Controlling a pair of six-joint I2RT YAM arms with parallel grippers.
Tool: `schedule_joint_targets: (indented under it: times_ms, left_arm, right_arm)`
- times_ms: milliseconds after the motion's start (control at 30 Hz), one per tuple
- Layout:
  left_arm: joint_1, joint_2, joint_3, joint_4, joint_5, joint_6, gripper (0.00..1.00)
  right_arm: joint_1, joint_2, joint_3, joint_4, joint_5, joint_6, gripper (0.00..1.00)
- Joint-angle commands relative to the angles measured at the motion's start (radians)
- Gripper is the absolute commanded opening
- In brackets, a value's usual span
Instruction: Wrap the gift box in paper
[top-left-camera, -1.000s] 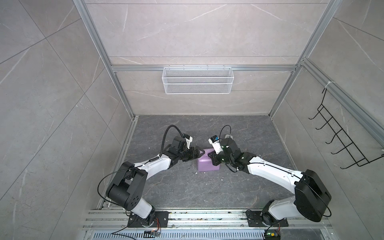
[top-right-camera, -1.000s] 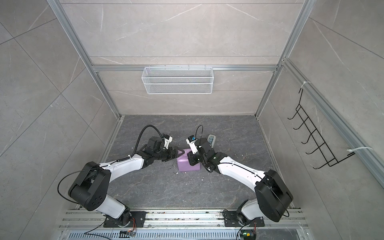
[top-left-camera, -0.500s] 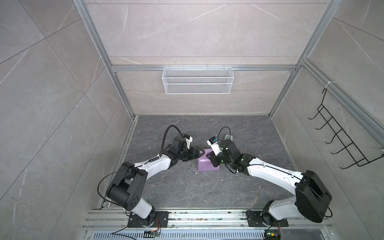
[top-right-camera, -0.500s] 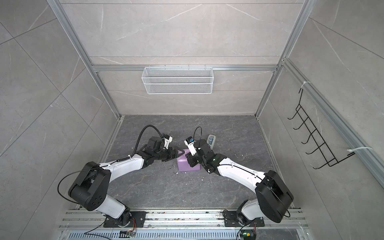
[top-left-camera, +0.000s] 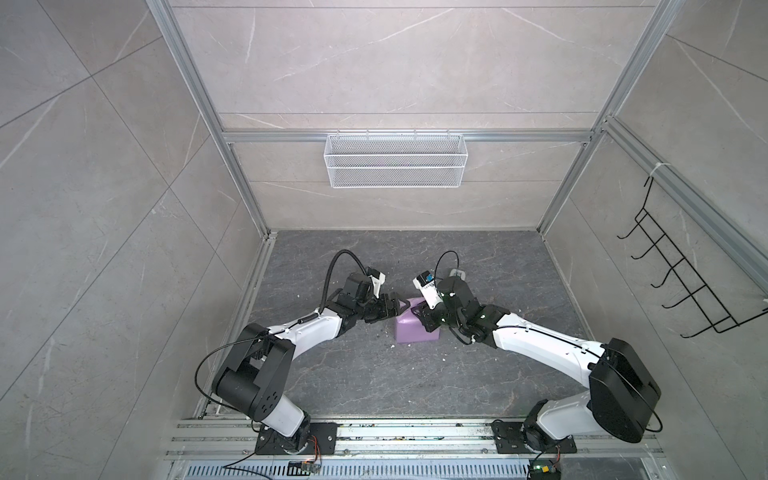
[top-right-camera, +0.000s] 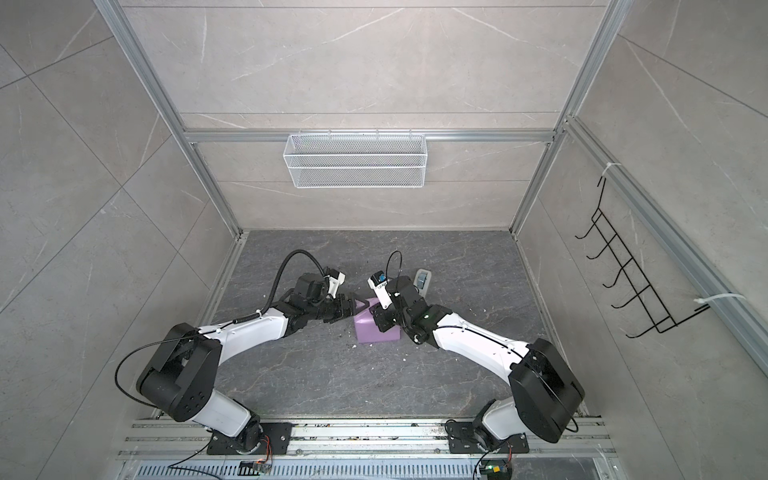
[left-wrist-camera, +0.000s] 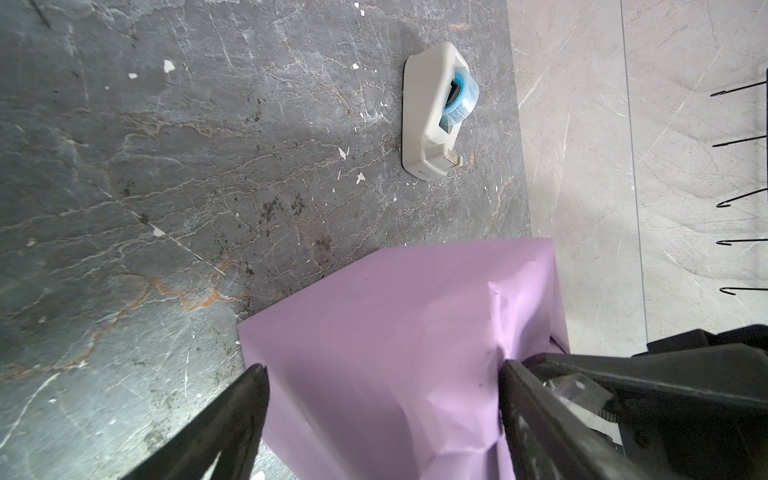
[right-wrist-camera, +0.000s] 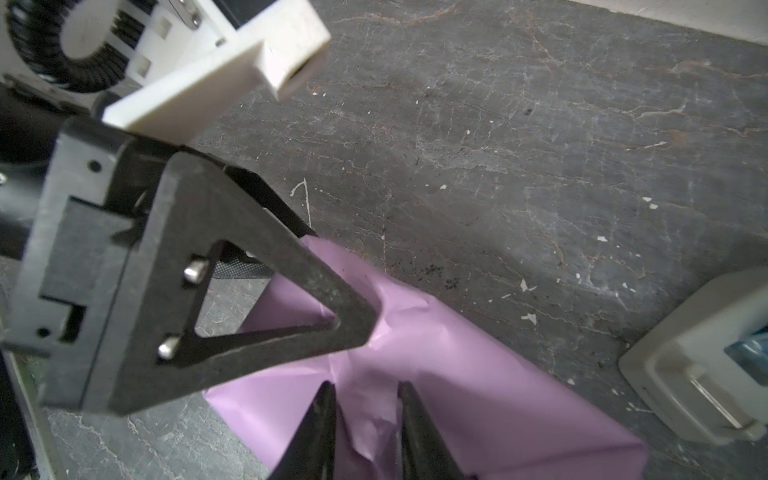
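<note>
Both top views: dark marbled floor (top-left-camera: 374, 374), grey tiled walls (top-right-camera: 374, 62).

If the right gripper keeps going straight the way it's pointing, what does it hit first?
Most likely the paper wrapped over the box: the right gripper points down at its crumpled top fold, jaws slightly apart, almost on it. Exact clearance is unclear.

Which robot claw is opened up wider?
The left gripper. Its jaws stand far apart on either side of the purple paper covering the gift box. The right gripper shows only a narrow gap, with crumpled paper between its tips.
</note>
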Motion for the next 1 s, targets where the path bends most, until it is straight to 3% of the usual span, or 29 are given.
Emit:
schedule_joint_targets:
  times_ms: [0, 533, 867, 967]
  left_arm:
    - [-0.008, 0.017, -0.031, -0.094, -0.005, 0.042, 0.87]
    - [-0.008, 0.017, -0.031, -0.096, -0.005, 0.042, 0.87]
    - [-0.008, 0.018, -0.029, -0.094, -0.004, 0.042, 0.87]
    - [-0.008, 0.021, -0.028, -0.092, -0.004, 0.04, 0.87]
  right_arm:
    - [-0.003, 0.023, 0.032, -0.035, 0.022, 0.02, 0.31]
    - [-0.012, 0.003, 0.067, -0.033, 0.045, 0.053, 0.4]
    - [-0.035, -0.11, 0.05, -0.086, 0.034, 0.095, 0.43]
    - [-0.033, -0.131, 0.046, -0.095, -0.021, 0.111, 0.41]
